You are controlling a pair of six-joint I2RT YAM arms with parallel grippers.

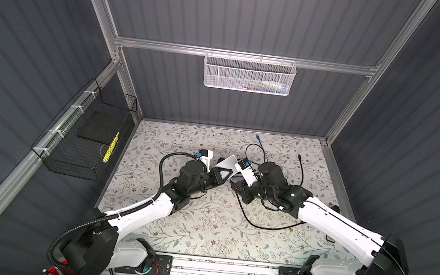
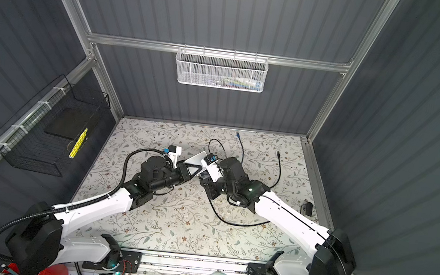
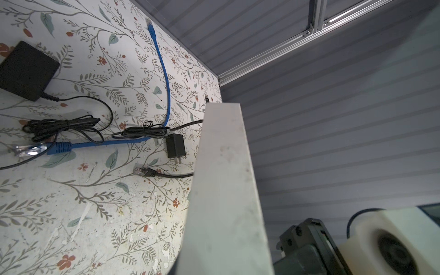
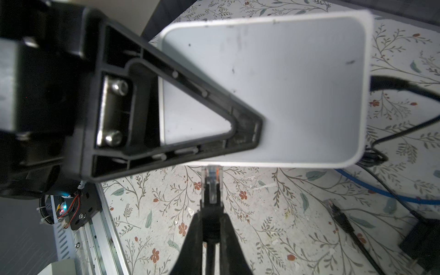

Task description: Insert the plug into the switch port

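Plug brought up to the lifted switch, insertion seemingly about to begin
The white, rounded-rectangular plastic switch (image 4: 285,83) hangs above the floral table (image 4: 262,226), clamped flat in the left gripper (image 4: 247,135). The right gripper (image 4: 212,215), jaws narrow, pinches the clear plastic plug (image 4: 211,181) by its black boot, tip meeting the switch's edge (port hidden). Next, I judge, comes a straight push along the plug's axis

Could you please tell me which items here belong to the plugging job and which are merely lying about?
In use: white switch, held in the left fingers; clear plug, held in the right fingers.
Lying about: blue cable, black adapter, small charger, loose black plug, bundled cords.
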